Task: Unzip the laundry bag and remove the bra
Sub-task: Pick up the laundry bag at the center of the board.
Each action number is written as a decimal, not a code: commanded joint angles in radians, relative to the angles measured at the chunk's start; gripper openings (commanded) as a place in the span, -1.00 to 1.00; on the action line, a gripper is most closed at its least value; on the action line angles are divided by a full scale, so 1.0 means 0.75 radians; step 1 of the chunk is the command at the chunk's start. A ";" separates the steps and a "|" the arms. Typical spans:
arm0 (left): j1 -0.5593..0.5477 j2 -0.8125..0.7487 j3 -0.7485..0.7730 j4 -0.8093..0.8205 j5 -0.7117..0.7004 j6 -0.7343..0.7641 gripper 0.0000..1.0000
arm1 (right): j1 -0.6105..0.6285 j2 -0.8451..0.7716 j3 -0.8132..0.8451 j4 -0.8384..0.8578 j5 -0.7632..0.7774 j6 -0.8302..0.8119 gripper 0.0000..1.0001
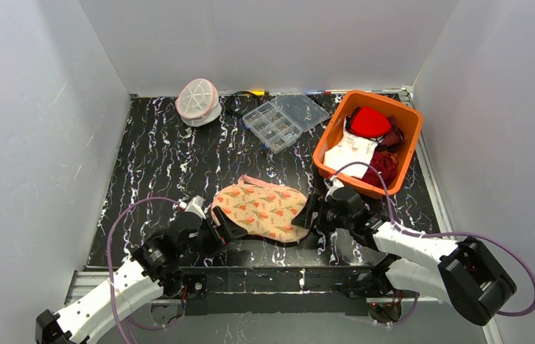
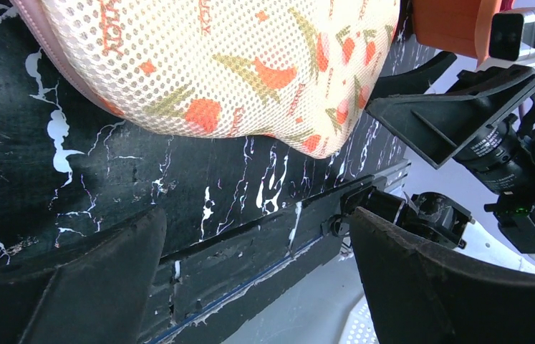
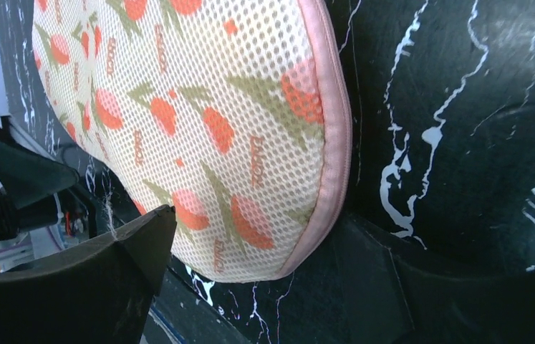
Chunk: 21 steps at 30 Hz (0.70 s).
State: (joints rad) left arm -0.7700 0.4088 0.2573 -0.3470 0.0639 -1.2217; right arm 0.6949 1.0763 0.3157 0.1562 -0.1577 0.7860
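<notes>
A small white mesh dome with a pink rim stands at the far edge of the surface (image 1: 146,179), left of the middle and well apart from both arms. Its ribbed face points up, tilted toward the camera, and the zip looks closed.

Near the front edge lies the laundry bag, a flat flowered mesh piece (image 1: 261,211) with a pink border. The left pincer (image 1: 220,221) is at its left end with the fingers (image 2: 107,287) wide apart and only bare surface between them. The right pincer (image 1: 312,215) is at its right end, also spread open. The rounded end of the mesh piece reaches in between its fingers (image 3: 107,279) but is not clamped.

A clear box (image 1: 284,119) stands just right of the dome. An orange bin (image 1: 413,132) with red and white items is at the far right.
</notes>
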 commanded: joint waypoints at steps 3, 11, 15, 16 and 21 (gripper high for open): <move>-0.027 -0.006 -0.048 0.048 -0.013 -0.031 0.95 | -0.008 0.015 -0.122 0.240 -0.099 0.104 0.64; -0.037 0.054 -0.041 0.110 -0.010 -0.025 0.93 | -0.008 0.031 -0.198 0.394 -0.120 0.253 0.12; -0.056 0.107 -0.037 0.160 -0.018 -0.029 0.93 | -0.008 0.005 -0.228 0.457 -0.113 0.357 -0.16; -0.063 0.119 -0.035 0.170 -0.023 -0.033 0.93 | -0.006 -0.015 -0.235 0.464 -0.106 0.392 -0.21; -0.094 0.203 -0.002 0.202 -0.063 -0.043 0.93 | -0.006 -0.147 -0.215 0.417 -0.077 0.498 -0.48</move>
State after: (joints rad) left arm -0.8307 0.5438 0.2253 -0.2127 0.0475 -1.2507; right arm 0.6930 0.9993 0.1352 0.4225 -0.2276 1.0973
